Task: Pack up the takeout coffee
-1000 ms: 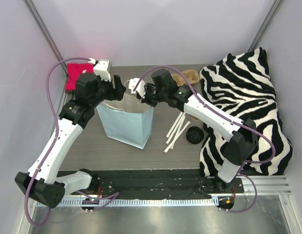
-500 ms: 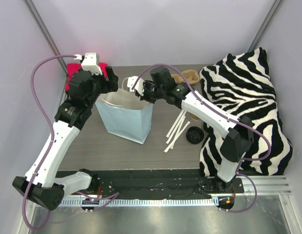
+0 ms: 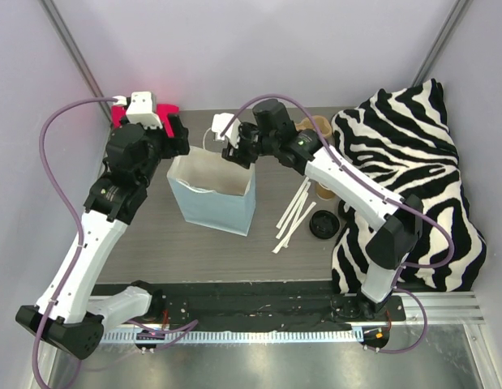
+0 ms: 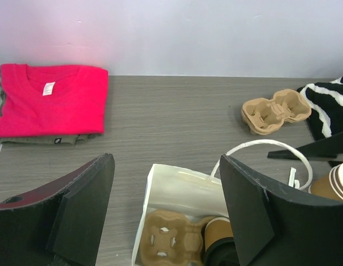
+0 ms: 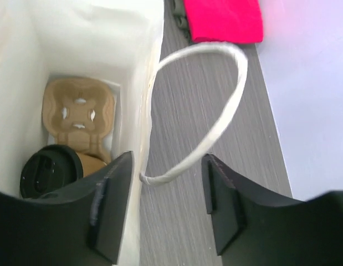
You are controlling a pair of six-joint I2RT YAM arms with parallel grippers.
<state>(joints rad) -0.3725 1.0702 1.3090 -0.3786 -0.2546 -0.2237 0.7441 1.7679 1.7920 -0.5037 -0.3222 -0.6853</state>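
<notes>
Right wrist view looks down into the light blue paper bag [image 5: 77, 33], where the takeout coffee [image 5: 46, 169] lies on its side on the bottom with its black lid on, right against a brown moulded-pulp cup carrier [image 5: 78, 111] lying flat beside it. The right end effector [image 5: 168, 191] hangs over the bag's rim with its fingers apart; one white handle [image 5: 215, 48] loops between them, loose and not pinched. In the left wrist view, the left end effector [image 4: 167, 191] is spread wide above the bag's mouth and grips nothing. Overhead, the bag stands upright mid-counter [image 3: 259, 259] between the two arms. A folded red T-shirt [image 4: 49, 100] lies at the far left corner, a second cup carrier [image 4: 275, 110] sits at the far side, and a zebra-striped cloth [image 3: 405, 162] covers the right. White paper-wrapped sticks [image 3: 293, 215] and a loose black lid [image 3: 323, 224] lie right of the bag.
</notes>
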